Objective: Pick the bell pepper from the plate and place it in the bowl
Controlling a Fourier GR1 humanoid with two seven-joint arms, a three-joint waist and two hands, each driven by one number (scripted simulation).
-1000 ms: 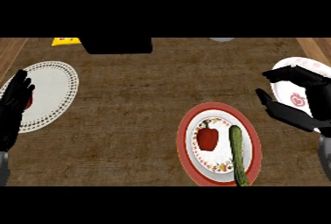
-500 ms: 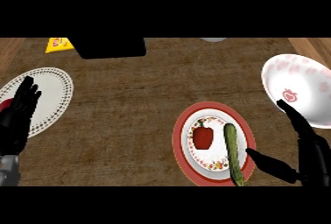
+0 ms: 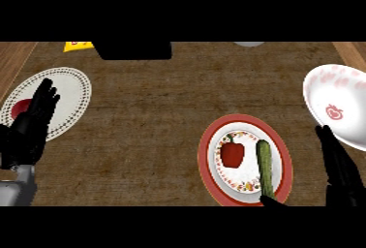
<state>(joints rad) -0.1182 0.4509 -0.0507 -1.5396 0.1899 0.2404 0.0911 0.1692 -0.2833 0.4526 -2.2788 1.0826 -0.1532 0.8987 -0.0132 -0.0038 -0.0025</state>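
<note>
A red bell pepper [image 3: 232,154] lies on the left half of a red-rimmed plate [image 3: 210,145], beside a long green cucumber [image 3: 265,167]. The white bowl [image 3: 337,107] with red markings sits at the right edge. My right hand [image 3: 340,170] is low at the right, between the plate and the bowl, fingers straight and open, holding nothing. Its thumb tip shows just below the cucumber. My left hand [image 3: 27,129] rests open at the left edge, over a white dotted plate [image 3: 68,92].
A black box [image 3: 133,49] and a yellow item [image 3: 77,46] stand at the far edge, with a pale round object [image 3: 248,44] further right. The brown mat [image 3: 143,135] covers the middle.
My right hand has dropped from over the bowl to low beside the plate's right side, uncovering the bowl. The view has shifted, so everything sits further right. The pepper has not moved on its plate.
</note>
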